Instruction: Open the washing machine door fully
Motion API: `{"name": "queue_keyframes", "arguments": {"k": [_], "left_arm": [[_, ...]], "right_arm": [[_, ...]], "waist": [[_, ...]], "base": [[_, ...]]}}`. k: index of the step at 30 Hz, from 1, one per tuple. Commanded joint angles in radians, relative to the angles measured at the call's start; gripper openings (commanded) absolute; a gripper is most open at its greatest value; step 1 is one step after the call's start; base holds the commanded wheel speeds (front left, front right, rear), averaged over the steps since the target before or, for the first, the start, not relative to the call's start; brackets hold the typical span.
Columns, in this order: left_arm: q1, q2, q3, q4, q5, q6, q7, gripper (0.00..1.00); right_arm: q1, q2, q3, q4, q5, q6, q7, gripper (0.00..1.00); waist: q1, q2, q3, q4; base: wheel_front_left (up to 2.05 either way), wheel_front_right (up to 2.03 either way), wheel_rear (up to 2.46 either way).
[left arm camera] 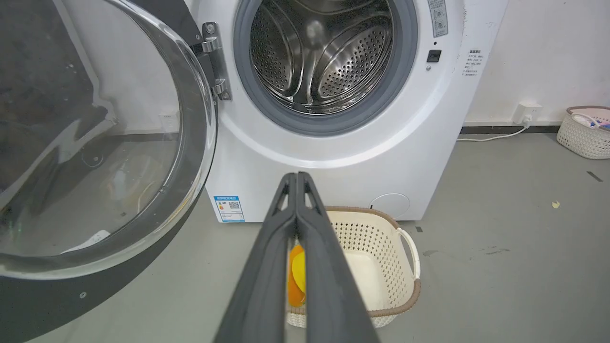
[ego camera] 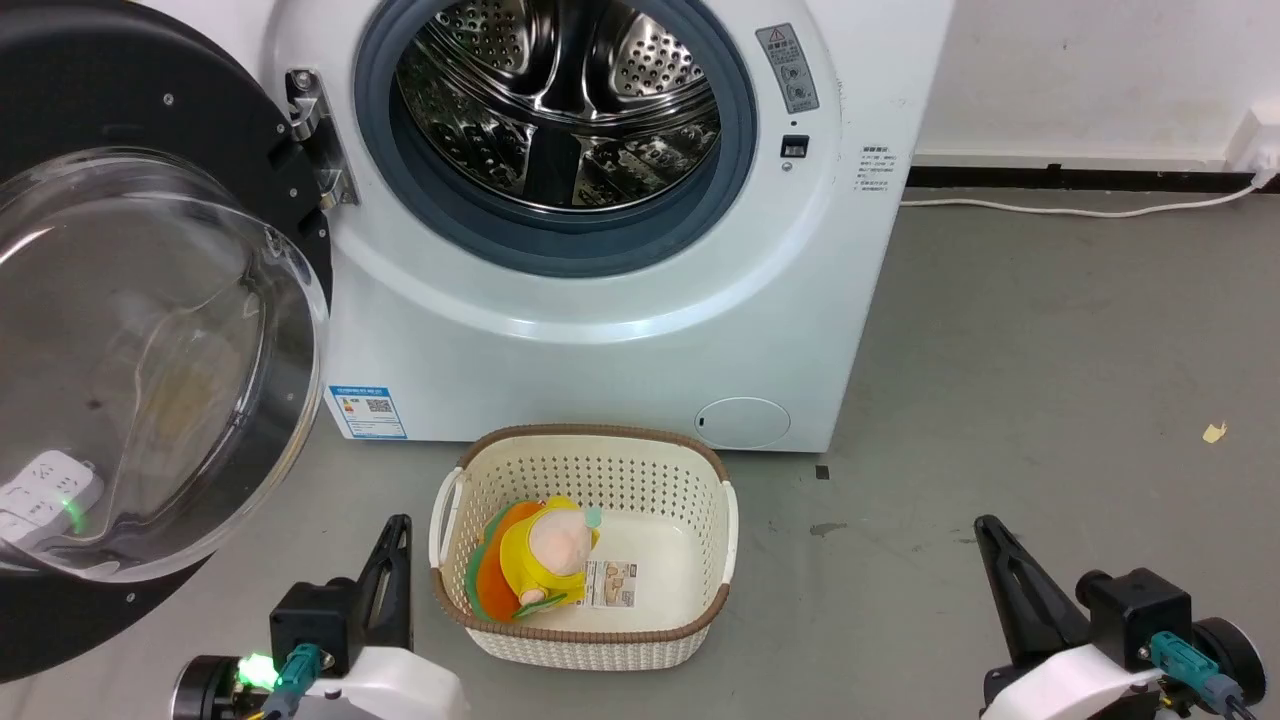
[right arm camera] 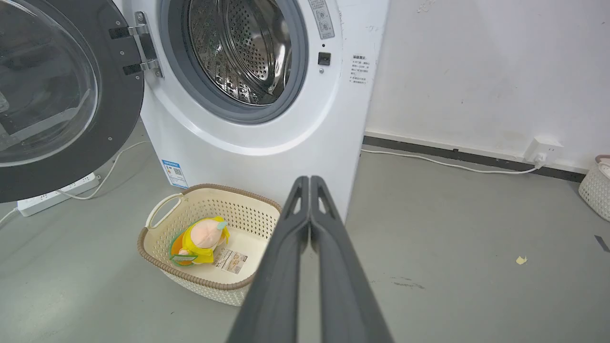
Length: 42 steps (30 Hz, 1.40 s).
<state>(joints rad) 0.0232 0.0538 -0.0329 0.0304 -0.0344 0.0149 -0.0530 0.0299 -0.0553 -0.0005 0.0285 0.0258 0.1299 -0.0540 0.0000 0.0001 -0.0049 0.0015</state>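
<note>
The washing machine door (ego camera: pixel 150 330) is a glossy black disc with a bulging clear glass bowl. It hangs swung wide to the left on its metal hinge (ego camera: pixel 318 140), leaving the steel drum (ego camera: pixel 560 100) exposed. The door (left arm camera: pixel 95 157) takes up the left of the left wrist view, and the same door (right arm camera: pixel 57 90) shows at upper left in the right wrist view. My left gripper (ego camera: pixel 398 525) is low at the lower left, shut and empty, just right of the door's lower edge. My right gripper (ego camera: pixel 985 525) is shut and empty at the lower right, far from the door.
A cream perforated basket (ego camera: pixel 700 470) with a yellow and orange plush toy (ego camera: pixel 540 555) stands on the grey floor before the machine, between my grippers. A power strip (right arm camera: pixel 57 193) and cable lie under the door. A second basket (left arm camera: pixel 584 136) stands by the right wall.
</note>
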Motion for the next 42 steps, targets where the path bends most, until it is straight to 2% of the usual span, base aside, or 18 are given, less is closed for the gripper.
{"name": "queue_keyframes", "arguments": {"k": [1, 42], "left_arm": [[-0.011, 0.001, 0.005, -0.007, 0.011, -0.002, 0.005, 0.0], [-0.023, -0.004, 0.033, -0.03, 0.034, -0.015, 0.053, 0.0]], "right_arm": [[-0.019, 0.004, 0.0, -0.008, -0.005, 0.001, 0.005, 0.0], [-0.03, 0.005, 0.0, -0.028, -0.026, 0.001, 0.054, 0.0]], "waist": [[0.0, -0.0001, 0.0, 0.0], [0.0, -0.0001, 0.005, -0.001]], "base": [[0.0, 0.0, 0.0], [0.0, 0.0, 0.0]]}}
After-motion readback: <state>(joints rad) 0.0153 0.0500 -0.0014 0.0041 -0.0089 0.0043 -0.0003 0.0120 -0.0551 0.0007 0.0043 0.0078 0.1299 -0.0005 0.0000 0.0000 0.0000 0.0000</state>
